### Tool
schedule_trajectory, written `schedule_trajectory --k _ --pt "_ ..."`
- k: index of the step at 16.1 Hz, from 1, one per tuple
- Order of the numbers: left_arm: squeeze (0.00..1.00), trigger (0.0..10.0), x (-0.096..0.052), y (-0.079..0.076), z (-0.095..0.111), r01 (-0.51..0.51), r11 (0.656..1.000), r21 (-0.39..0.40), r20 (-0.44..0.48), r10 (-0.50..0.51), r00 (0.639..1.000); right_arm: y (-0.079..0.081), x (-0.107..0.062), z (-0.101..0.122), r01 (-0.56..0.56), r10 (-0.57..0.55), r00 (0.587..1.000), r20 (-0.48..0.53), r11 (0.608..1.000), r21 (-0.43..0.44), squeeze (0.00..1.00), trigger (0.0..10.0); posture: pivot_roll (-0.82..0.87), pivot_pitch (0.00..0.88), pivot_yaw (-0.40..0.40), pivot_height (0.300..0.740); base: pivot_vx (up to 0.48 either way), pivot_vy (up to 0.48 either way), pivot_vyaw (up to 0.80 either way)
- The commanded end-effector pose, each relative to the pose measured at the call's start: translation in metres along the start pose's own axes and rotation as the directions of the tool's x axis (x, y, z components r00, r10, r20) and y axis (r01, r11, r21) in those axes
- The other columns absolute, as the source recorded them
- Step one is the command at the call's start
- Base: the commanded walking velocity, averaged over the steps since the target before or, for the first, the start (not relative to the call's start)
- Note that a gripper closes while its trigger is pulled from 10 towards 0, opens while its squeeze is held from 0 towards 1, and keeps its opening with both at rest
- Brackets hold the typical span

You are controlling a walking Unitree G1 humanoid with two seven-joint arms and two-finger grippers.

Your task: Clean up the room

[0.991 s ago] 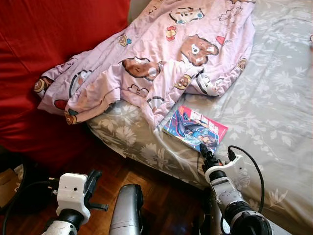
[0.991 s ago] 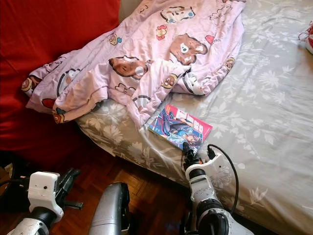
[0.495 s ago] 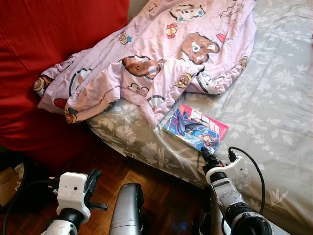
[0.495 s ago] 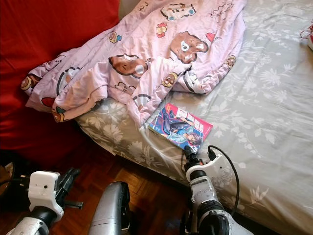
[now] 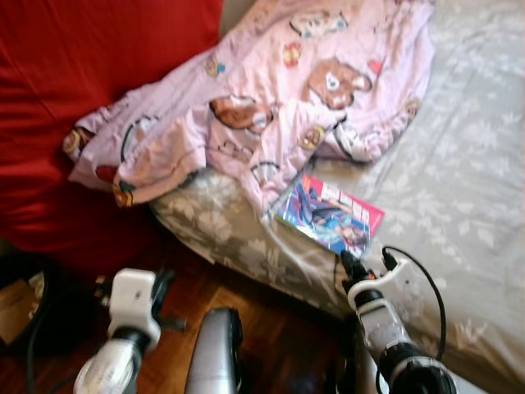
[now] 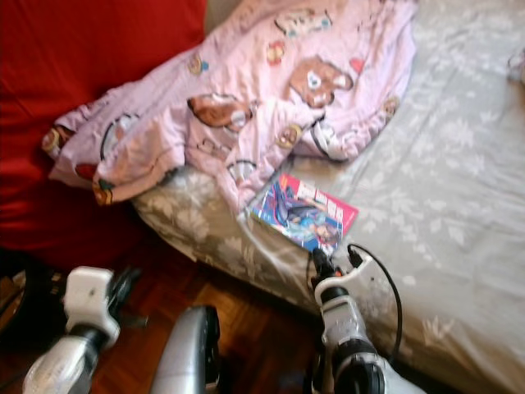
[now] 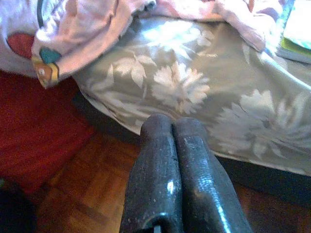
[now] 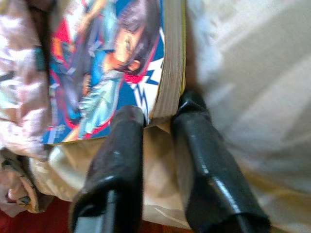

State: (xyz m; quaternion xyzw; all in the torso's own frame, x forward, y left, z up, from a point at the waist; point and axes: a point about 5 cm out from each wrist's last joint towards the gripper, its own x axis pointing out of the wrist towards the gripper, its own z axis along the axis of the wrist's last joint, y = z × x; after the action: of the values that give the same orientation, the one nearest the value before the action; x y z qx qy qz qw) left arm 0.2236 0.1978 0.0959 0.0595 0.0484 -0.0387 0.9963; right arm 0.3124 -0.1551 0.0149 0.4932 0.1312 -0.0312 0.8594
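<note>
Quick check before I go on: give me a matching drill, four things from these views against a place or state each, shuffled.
Things:
1. comic book
2. blanket
3. left gripper
4. right gripper

Places or states:
A. shut, over the wood floor beside the bed
B. open, fingertips at the book's corner
C. crumpled, pink, with bear prints
D. flat on the grey floral sheet, near the bed edge

Pairs: 1-D, 2-C, 3-A, 4-B

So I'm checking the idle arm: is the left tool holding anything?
No: in the left wrist view the left tool has its fingers pressed together with nothing between them, over the wooden floor.
</note>
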Motion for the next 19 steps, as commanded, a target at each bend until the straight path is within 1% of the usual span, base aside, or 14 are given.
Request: schedule_trajectory --k 1,4,6,7,9,10,11,12,13,14,15,16,18,19 --pt "0.00 10.0 0.005 0.005 -0.010 -0.030 1.000 0.008 -0.026 0.030 0.999 0.000 -0.001 0.001 -0.026 0.026 1.000 0.007 0.999 -0.038 0.00 0.0 0.27 0.091 0.102 0.571 0.000 0.000 0.00" --pt "0.00 10.0 0.020 0.003 -0.010 -0.033 0.999 0.003 -0.003 0.033 0.999 -0.005 -0.004 0.013 -0.044 0.048 0.997 0.056 0.996 -0.083 0.00 0.0 0.23 0.033 0.088 0.571 0.000 0.000 0.00" --pt "0.00 10.0 0.031 0.006 -0.015 -0.058 0.998 -0.001 0.011 0.058 0.998 -0.009 -0.009 0.022 -0.048 0.065 0.993 0.097 0.985 -0.168 0.00 0.0 0.20 0.000 0.079 0.571 0.000 0.000 0.00" --pt "0.00 10.0 0.033 0.007 -0.019 -0.069 0.998 -0.006 0.009 0.069 0.998 -0.010 -0.010 0.023 -0.045 0.066 0.992 0.107 0.981 -0.189 0.00 0.0 0.18 0.000 0.075 0.571 0.000 0.000 0.00" --pt "0.00 10.0 0.036 0.011 -0.024 -0.101 0.994 -0.028 0.005 0.101 0.995 -0.003 -0.012 0.027 -0.083 0.124 0.985 0.117 0.947 -0.311 0.00 0.0 0.15 0.000 0.062 0.571 0.000 0.000 0.00" --pt "0.00 10.0 0.038 0.012 -0.026 -0.115 0.993 -0.040 0.005 0.115 0.993 0.002 -0.011 0.029 -0.101 0.150 0.982 0.117 0.931 -0.351 0.00 0.0 0.14 0.000 0.057 0.571 0.000 0.000 0.00" --pt "0.00 10.0 0.041 0.015 -0.027 -0.134 0.989 -0.060 0.011 0.135 0.991 0.011 -0.011 0.034 -0.125 0.192 0.974 0.124 0.902 -0.414 0.00 0.0 0.13 0.000 0.049 0.571 0.000 0.000 0.00" --pt "0.00 10.0 0.044 0.015 -0.028 -0.141 0.988 -0.067 0.013 0.142 0.990 0.014 -0.010 0.037 -0.130 0.201 0.971 0.128 0.896 -0.425 0.00 0.0 0.12 0.000 0.044 0.571 0.000 0.000 0.00" --pt "0.00 10.0 0.047 0.016 -0.028 -0.147 0.986 -0.074 0.014 0.149 0.989 0.019 -0.009 0.041 -0.139 0.221 0.967 0.124 0.872 -0.469 0.00 0.0 0.11 0.000 0.034 0.571 0.000 0.000 0.00" --pt "0.00 10.0 0.050 0.017 -0.029 -0.159 0.984 -0.086 0.017 0.161 0.987 0.023 -0.009 0.044 -0.142 0.231 0.967 0.105 0.837 -0.528 0.00 0.0 0.10 0.000 0.028 0.571 0.000 0.000 0.00" --pt "0.00 10.0 0.053 0.019 -0.032 -0.178 0.979 -0.104 0.012 0.180 0.984 0.023 -0.007 0.044 -0.121 0.204 0.976 0.074 0.797 -0.592 0.00 10.0 0.10 0.000 0.022 0.571 0.000 0.000 0.00" --pt "0.00 10.0 0.054 0.023 -0.038 -0.208 0.968 -0.138 -0.006 0.210 0.978 0.023 -0.007 0.047 -0.097 0.183 0.981 0.067 0.755 -0.649 0.00 10.0 0.09 0.000 0.019 0.571 0.000 0.000 0.00" --pt "0.00 10.0 0.054 0.024 -0.042 -0.214 0.966 -0.145 -0.017 0.214 0.977 0.025 -0.006 0.051 -0.087 0.187 0.979 0.086 0.753 -0.652 0.00 10.0 0.09 0.000 0.018 0.571 0.000 0.000 0.00" --pt "0.00 10.0 0.052 0.024 -0.047 -0.218 0.965 -0.143 -0.034 0.215 0.976 0.031 -0.005 0.053 -0.104 0.214 0.973 0.084 0.735 -0.670 0.00 10.0 0.08 0.000 0.021 0.581 0.000 0.000 0.00"
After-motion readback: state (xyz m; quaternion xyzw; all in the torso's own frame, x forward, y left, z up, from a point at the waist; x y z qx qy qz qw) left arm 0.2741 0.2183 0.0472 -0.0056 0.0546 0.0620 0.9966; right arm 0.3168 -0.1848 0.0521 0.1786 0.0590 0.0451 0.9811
